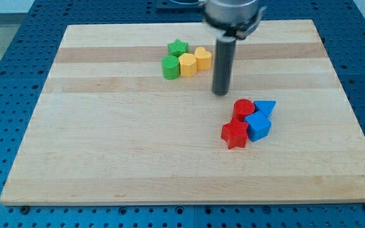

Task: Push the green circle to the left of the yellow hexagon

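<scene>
The green circle (170, 66) sits on the wooden board (106, 139) touching the left side of the yellow hexagon (187, 64). A yellow heart (202, 57) touches the hexagon's right side, and a green star (178, 47) sits just above the circle and hexagon. My tip (220, 92) is on the board to the right of and below this cluster, apart from every block. It stands above and to the left of the red and blue cluster.
A red circle (243, 109), a red star (235, 134), a blue cube (258, 126) and a blue triangle (265, 107) are bunched at the view's right of centre. The rod's mount (231, 16) hangs over the board's top edge.
</scene>
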